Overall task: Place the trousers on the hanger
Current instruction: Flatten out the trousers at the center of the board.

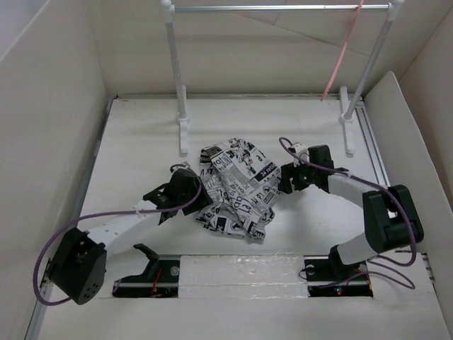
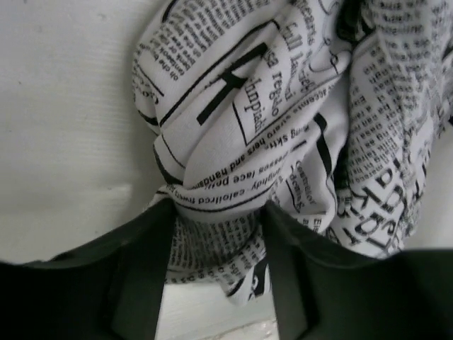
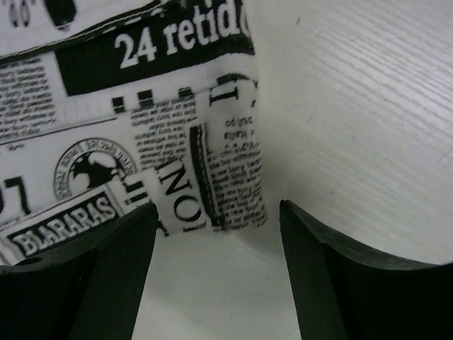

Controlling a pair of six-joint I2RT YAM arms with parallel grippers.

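The trousers (image 1: 237,188) lie crumpled in the middle of the table (image 1: 141,134). My left pincer (image 2: 219,212) stands apart, a bunched fold between its fingers (image 2: 141,269). My right pincer (image 3: 218,209) gapes empty beside a cloth corner. The hanger (image 1: 345,49) hangs from the rail (image 1: 269,8) behind.

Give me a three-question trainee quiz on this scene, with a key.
1. True or false: the trousers hang on the hanger.
2. Where is the hanger? A: hanging from the rack bar; B: lying flat; C: wrapped in the trousers.
3. Fill in: the right gripper has its jaws ____.
Key: 1 false; 2 A; 3 open.
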